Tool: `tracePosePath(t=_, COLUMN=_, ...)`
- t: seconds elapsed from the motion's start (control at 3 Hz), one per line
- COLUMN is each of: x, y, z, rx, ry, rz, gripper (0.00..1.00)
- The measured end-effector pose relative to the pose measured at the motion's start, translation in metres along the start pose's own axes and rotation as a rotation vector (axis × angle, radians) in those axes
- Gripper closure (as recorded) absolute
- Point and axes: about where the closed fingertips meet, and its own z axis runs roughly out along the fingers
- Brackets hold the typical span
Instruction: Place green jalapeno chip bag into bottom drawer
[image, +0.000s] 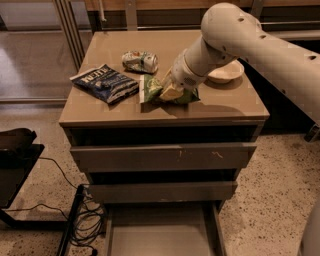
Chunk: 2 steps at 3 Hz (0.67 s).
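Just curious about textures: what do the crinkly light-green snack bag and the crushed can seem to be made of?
The light-green snack bag, beneath the gripper on the cabinet top, looks like thin glossy plastic film: creased and catching light. The crushed can behind it seems to be thin printed metal, dented with shiny patches, though that is less certain.

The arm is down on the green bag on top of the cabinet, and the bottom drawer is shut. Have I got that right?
Not quite. The bottom drawer is not shut: the camera view shows it pulled open, with its floor bare. The rest is right: the gripper is down on the green bag on the cabinet top.
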Motion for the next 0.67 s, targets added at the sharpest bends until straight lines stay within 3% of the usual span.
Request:
tracePosePath(t=0.33, x=0.0000, y=0.0000, z=0.0000, rx=0.000, ry=0.000, rz=0.000, gripper=1.00)
tracePosePath(t=0.67, x=0.0000, y=0.0001, z=0.0000, rx=0.000, ry=0.000, rz=0.000, gripper=1.00)
